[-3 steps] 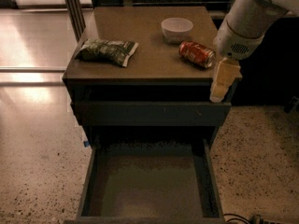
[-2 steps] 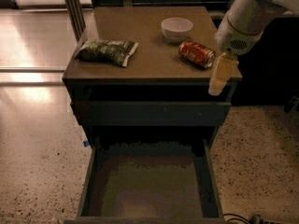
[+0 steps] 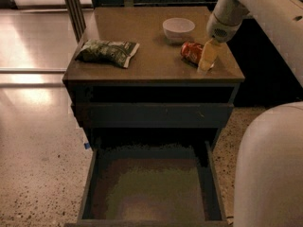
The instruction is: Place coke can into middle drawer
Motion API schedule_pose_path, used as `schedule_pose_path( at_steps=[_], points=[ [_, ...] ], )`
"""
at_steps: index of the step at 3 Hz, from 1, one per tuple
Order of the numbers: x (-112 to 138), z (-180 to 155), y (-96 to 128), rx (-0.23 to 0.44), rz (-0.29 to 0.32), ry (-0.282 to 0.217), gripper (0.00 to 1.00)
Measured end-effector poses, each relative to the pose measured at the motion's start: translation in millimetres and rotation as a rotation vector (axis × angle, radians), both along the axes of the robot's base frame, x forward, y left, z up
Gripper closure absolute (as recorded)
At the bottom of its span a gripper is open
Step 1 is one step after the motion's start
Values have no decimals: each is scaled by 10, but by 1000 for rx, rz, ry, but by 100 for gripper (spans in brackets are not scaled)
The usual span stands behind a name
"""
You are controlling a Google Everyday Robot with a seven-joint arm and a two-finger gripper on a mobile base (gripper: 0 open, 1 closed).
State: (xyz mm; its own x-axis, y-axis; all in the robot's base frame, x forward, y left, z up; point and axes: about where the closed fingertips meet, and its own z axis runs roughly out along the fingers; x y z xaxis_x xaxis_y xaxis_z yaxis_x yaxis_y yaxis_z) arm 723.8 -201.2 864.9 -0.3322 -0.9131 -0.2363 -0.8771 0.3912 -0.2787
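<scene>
The coke can lies on its side on the cabinet top, right of centre. My gripper hangs from the white arm at the upper right, its yellowish fingers pointing down just to the right of the can and overlapping its right end. The middle drawer is pulled out at the bottom of the view, its greenish-grey floor bare.
A white bowl stands behind the can. A green crinkled chip bag lies on the left of the top. A shut drawer with a dark front sits above the open one. A large white part of the robot fills the lower right.
My gripper has moved from past the cabinet's right front edge down and back over the top, ending beside the can. The can, bowl and bag have not moved.
</scene>
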Motion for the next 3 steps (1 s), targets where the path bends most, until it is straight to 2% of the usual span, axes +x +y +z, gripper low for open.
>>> schedule_pose_path(
  at_steps=[1, 2, 3],
  points=[
    [7, -19, 15, 3, 3, 5, 0],
    [75, -185, 150, 29, 30, 49, 0],
    [80, -192, 151, 31, 29, 50, 19]
  ],
)
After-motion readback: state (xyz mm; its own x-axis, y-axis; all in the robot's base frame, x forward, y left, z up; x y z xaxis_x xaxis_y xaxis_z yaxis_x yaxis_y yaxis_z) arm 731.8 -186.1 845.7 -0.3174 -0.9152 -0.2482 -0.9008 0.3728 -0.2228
